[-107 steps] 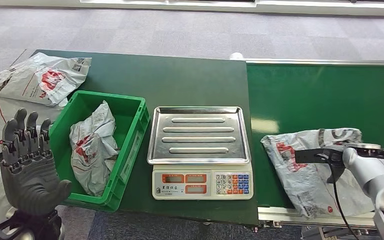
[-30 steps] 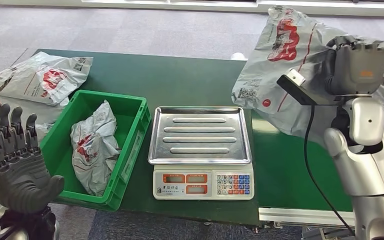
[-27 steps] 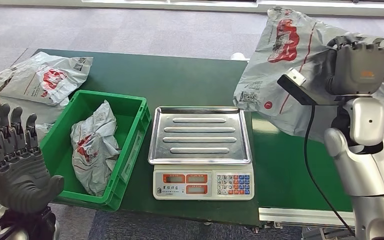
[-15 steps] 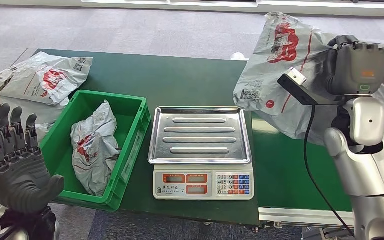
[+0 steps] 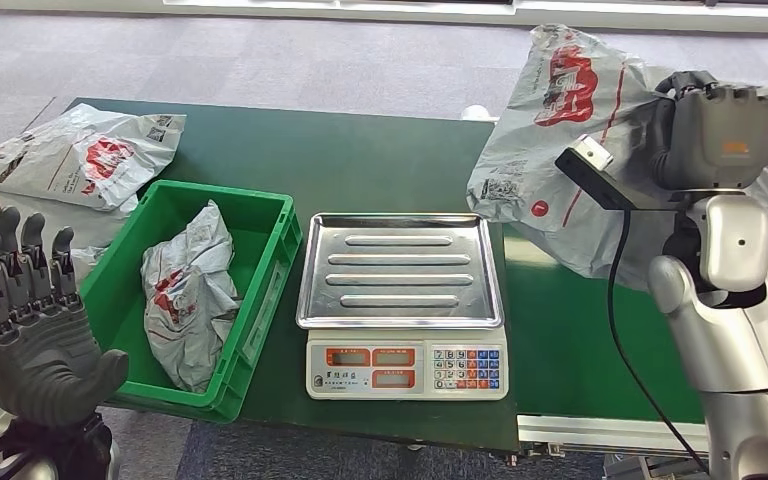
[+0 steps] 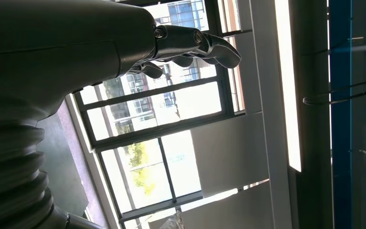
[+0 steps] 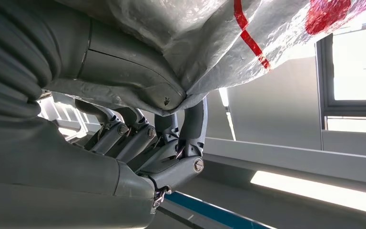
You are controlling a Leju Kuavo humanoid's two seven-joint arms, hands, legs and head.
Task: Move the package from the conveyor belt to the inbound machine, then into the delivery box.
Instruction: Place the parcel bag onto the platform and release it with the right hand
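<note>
My right hand point(image 5: 712, 130) holds a grey plastic package with red print point(image 5: 560, 130) high in the air, above the left end of the green conveyor belt point(image 5: 570, 340). The bag hangs just right of the scale's steel tray point(image 5: 400, 270) and above its level. In the right wrist view the thumb and fingers point(image 7: 171, 143) pinch the bag's point(image 7: 228, 43) lower fold. My left hand point(image 5: 35, 330) stands upright with fingers spread and empty, left of the green delivery box point(image 5: 260, 300), and its fingers point(image 6: 195, 43) appear against a window.
A crumpled grey package point(image 5: 185, 290) lies inside the green box. More grey packages point(image 5: 80, 155) lie at the table's far left. The scale's keypad and display point(image 5: 405, 370) face the near table edge. A black cable point(image 5: 625, 340) hangs from my right wrist.
Since 3.6 s ago my right hand lifted the package off the belt high into the air. Over the last second it sank slightly and then held still. My left hand barely moved.
</note>
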